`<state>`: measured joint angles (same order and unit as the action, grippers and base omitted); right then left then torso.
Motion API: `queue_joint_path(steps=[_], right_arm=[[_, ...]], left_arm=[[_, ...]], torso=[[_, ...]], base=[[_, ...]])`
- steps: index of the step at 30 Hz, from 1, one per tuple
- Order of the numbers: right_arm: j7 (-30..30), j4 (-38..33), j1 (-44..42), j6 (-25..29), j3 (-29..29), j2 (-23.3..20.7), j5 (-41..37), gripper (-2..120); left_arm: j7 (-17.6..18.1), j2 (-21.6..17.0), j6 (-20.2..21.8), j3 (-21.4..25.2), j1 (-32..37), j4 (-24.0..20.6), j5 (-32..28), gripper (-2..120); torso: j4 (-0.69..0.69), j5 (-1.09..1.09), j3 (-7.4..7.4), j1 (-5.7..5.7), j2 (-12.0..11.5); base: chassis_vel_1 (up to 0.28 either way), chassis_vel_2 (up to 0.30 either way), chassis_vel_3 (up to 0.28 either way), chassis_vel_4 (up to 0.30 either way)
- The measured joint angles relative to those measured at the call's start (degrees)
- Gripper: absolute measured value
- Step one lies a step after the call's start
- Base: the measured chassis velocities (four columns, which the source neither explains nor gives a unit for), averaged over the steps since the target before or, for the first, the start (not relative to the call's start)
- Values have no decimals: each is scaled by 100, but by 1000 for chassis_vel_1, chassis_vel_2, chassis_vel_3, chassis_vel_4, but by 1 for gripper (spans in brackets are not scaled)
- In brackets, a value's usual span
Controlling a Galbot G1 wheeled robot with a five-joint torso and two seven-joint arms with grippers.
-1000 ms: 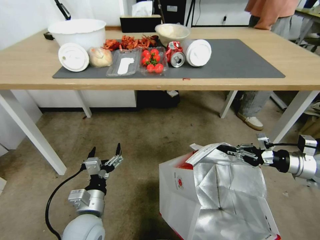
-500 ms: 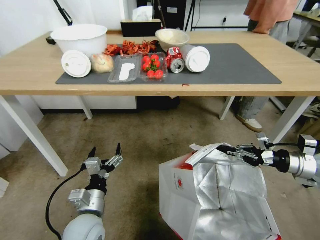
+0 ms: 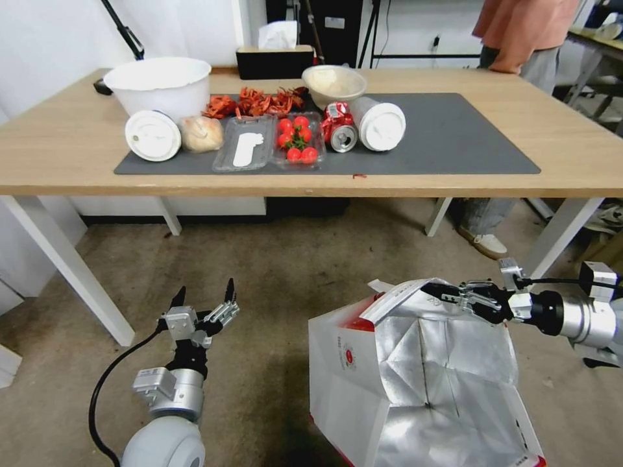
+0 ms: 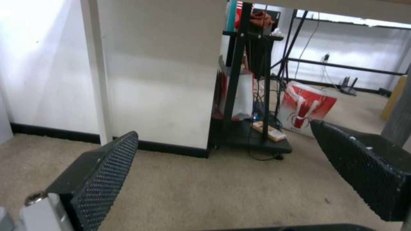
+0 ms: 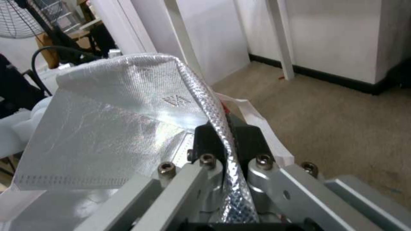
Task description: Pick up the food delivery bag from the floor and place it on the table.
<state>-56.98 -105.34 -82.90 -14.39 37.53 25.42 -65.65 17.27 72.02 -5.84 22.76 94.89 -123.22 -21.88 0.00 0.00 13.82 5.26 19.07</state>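
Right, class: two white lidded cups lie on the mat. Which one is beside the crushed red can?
The right-hand cup, lying on its side right of the can. The other cup lies at the mat's left end, by the big white bowl.

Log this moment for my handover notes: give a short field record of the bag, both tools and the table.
bag: food delivery bag open, foil lining showing, in front of the table
right tool: shut on the bag's foil rim
left tool: open, empty, above the floor
table: dark mat with bowls, tomatoes, can
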Motion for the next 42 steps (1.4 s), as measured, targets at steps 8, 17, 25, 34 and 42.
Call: queue_joint_path(steps=[8,17,25,34,42], right_arm=[[-3,-5,-4,6,-1,-10,4,0],[2,-23,-2,11,-13,-15,7,0],[2,-24,-4,13,-13,-15,13,0],[2,-33,-7,16,-18,-8,28,0],[0,-39,-6,17,-25,-10,29,0]], left_arm=[[5,7,5,-6,7,0,10,100],[27,11,17,-6,16,0,14,100],[37,10,19,-7,18,0,13,100],[49,10,24,-12,17,-2,12,100],[67,13,28,-9,17,-4,12,100]], torso=[[0,0,127,61,188],[0,0,270,128,400],[0,0,357,172,530],[0,0,481,237,718],[0,0,621,319,939]], base=[[0,0,0,0],[0,0,0,0],[0,0,0,0],[0,0,0,0],[0,0,0,0]])
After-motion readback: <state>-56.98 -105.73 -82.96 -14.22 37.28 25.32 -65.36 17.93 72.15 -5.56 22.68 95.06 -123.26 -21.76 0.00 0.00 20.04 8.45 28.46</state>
